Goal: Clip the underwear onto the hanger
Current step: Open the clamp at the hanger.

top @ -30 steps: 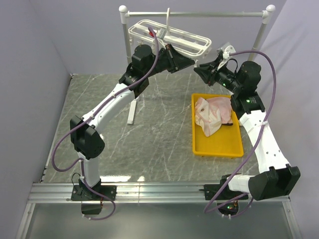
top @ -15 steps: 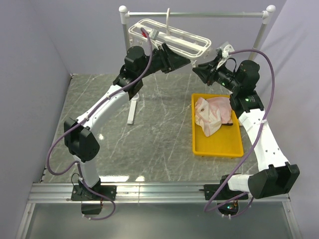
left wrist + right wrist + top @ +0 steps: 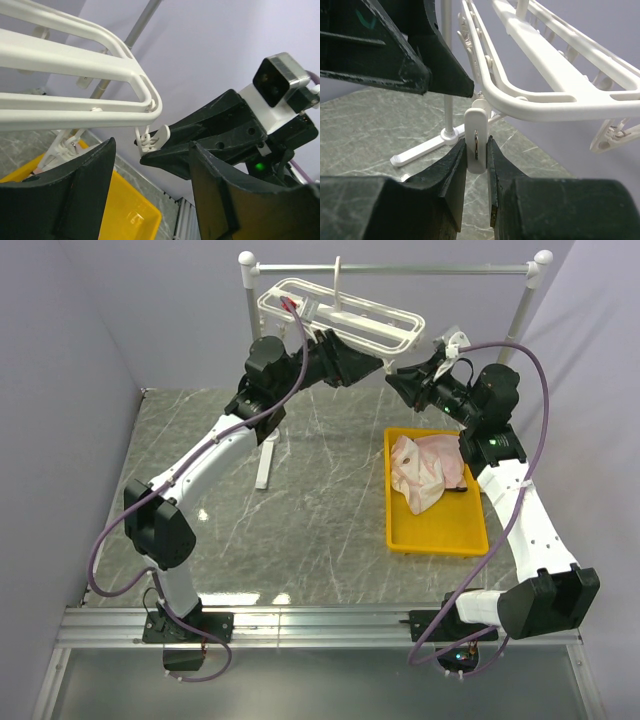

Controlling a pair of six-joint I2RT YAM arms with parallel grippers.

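Underwear [image 3: 428, 472] lies heaped in the yellow tray [image 3: 440, 538]. It looks soft, light and limp, so a waistband edge seems the best hold. Right gripper [image 3: 476, 150] pinches a clip [image 3: 477, 127] on the hanger [image 3: 340, 315]; left gripper [image 3: 375, 362] stands open and empty beside it.

- Right gripper [image 3: 476, 150] clamps the end clip [image 3: 477, 142] at a corner of the hanger [image 3: 340, 318]. Left gripper [image 3: 378, 362], jaws apart, faces it closely, leaving only a narrow gap between them.
- Hanger bars and rail stand [image 3: 440, 269] close off approach from above.
- Beneath the clip, open air reaches the yellow tray [image 3: 436, 543].
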